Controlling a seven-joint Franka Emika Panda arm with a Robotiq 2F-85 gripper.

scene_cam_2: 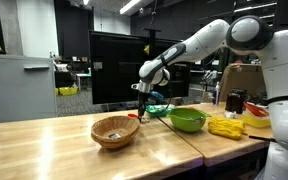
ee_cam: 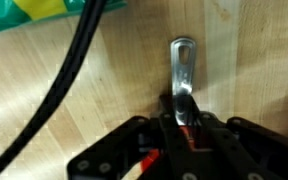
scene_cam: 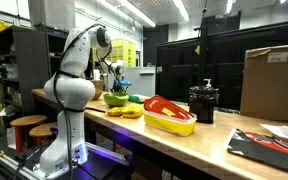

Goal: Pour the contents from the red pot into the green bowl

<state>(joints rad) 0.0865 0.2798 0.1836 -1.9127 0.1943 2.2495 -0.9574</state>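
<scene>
Over the tabletop (ee_cam: pixel 249 75), the pincer (ee_cam: pixel 184 138) clamps the red pot (ee_cam: pixel 150 158), its metal handle (ee_cam: pixel 182 70) pointing straight outward.

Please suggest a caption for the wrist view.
Tool clasps a metal handle over the wooden table, black cable alongside.

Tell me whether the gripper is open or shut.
Shut on the red pot: in the wrist view the gripper clamps its metal handle.

The red pot (scene_cam_2: pixel 134 114) is caught as a small red shape near the green bowl (scene_cam_2: pixel 187 121), its flat metal handle (ee_cam: pixel 182 70) pointed straight out. The bowl, lime-green, wide and shallow, is seen upright.
</scene>
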